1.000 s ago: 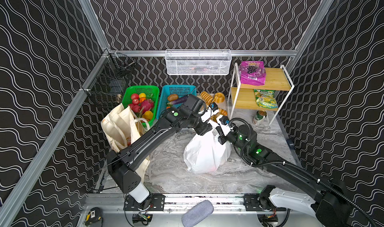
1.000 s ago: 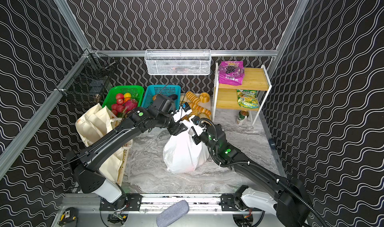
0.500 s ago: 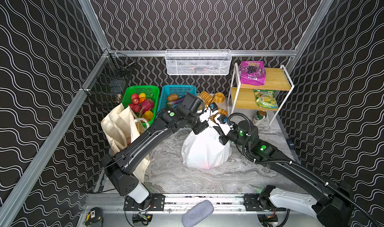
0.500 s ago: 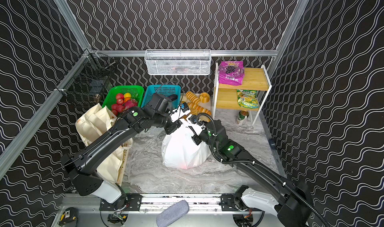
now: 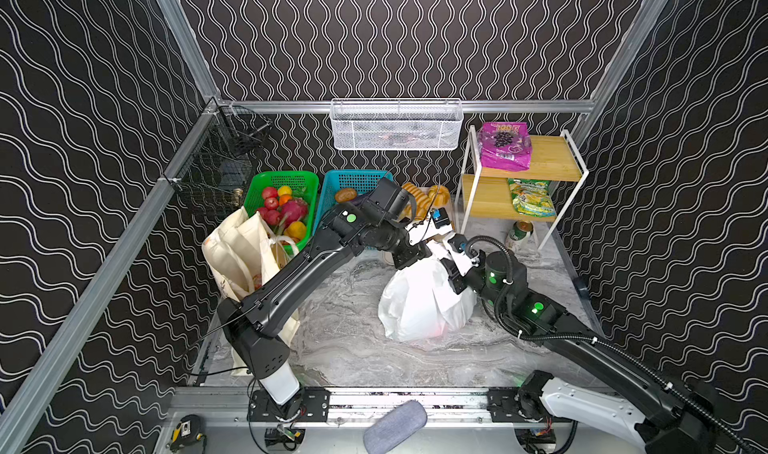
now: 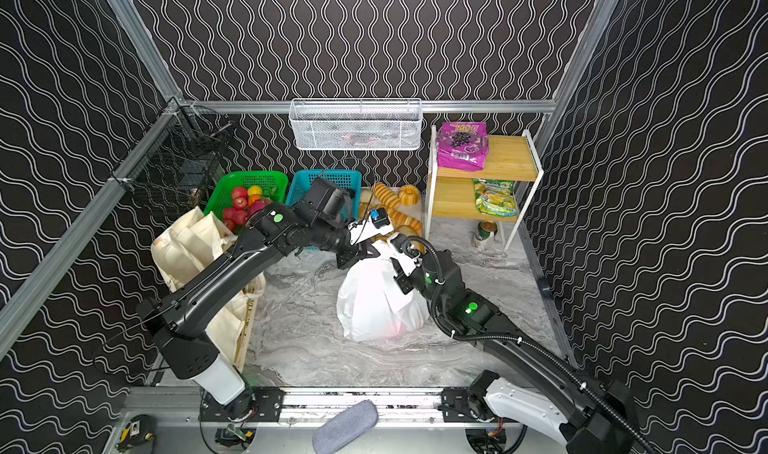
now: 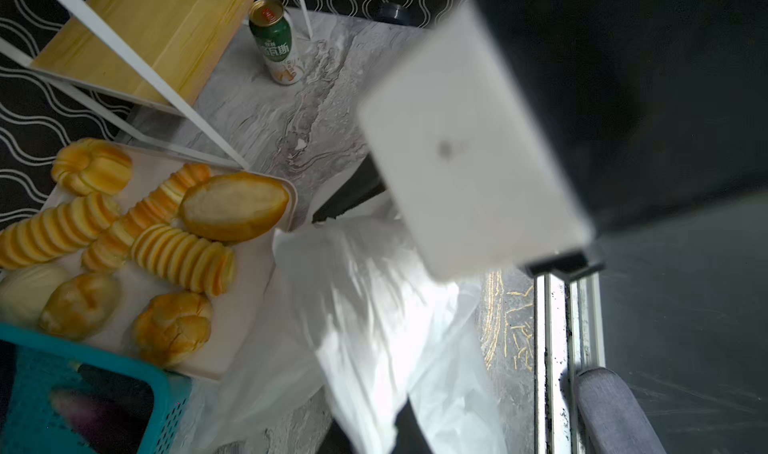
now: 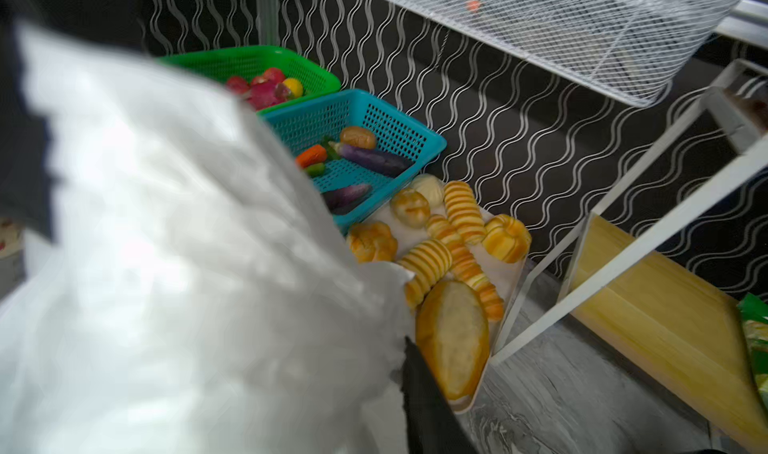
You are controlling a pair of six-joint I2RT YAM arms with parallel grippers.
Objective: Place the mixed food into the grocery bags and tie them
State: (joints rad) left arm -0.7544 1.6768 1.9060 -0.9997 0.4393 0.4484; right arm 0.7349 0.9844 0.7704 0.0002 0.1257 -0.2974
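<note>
The white plastic bag (image 5: 424,302) (image 6: 378,302) sits in the middle of the bench (image 5: 345,348). Its rounded base is toward the lower frame and its long axis runs up the frame to a narrowed neck that points at the bread tray (image 7: 257,306), which lies just beside it. A pink-red tint shows through the film low down. The left end effector (image 5: 409,256) (image 6: 353,258) is pinched tight on the film at the bag's neck. The right end effector (image 5: 446,265) (image 6: 399,265) is against the neck's right side, but the bag hides its jaws, so I cannot tell how wide they stand. Bare bench lies open below the bag and to its left, as far as the cloth tote (image 5: 241,256) slumped at the left edge. The shelf rack (image 5: 536,169) closes off the upper right, with a purple packet (image 5: 503,146) on its top board.
</note>
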